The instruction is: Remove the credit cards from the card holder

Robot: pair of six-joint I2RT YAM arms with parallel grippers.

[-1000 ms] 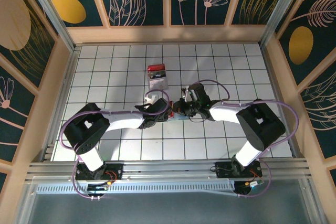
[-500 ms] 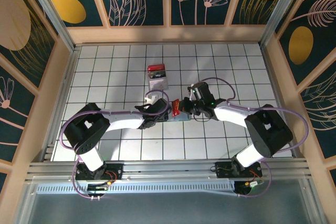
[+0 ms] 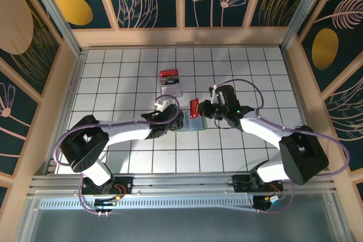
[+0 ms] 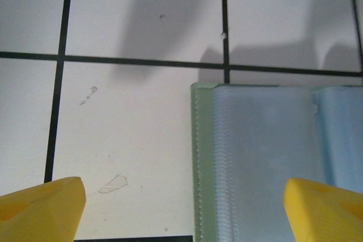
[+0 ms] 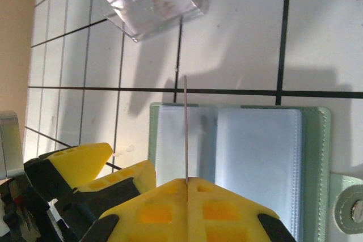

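The card holder point(image 3: 197, 124) lies open on the tiled floor, pale green-grey with blue-grey sleeves point(image 5: 255, 157). My right gripper point(image 3: 201, 109) hovers above it, shut on a red credit card point(image 3: 194, 107). In the right wrist view the card point(image 5: 186, 128) stands edge-on out of the closed tips point(image 5: 187, 181). My left gripper point(image 3: 174, 120) is open at the holder's left edge. Its wrist view shows one yellow finger point(image 4: 39, 208) over bare tile and the other point(image 4: 323, 208) over the holder point(image 4: 261, 162).
A red-topped block with a clear base point(image 3: 169, 82) stands about two tiles behind the holder, also seen as the clear block point(image 5: 153, 1). Wooden walls ring the white tiled floor point(image 3: 113, 77). Both arms meet mid-floor.
My right gripper has drawn the red card out of the holder and lifted it up and to the right. The left gripper stayed at the holder's left edge.
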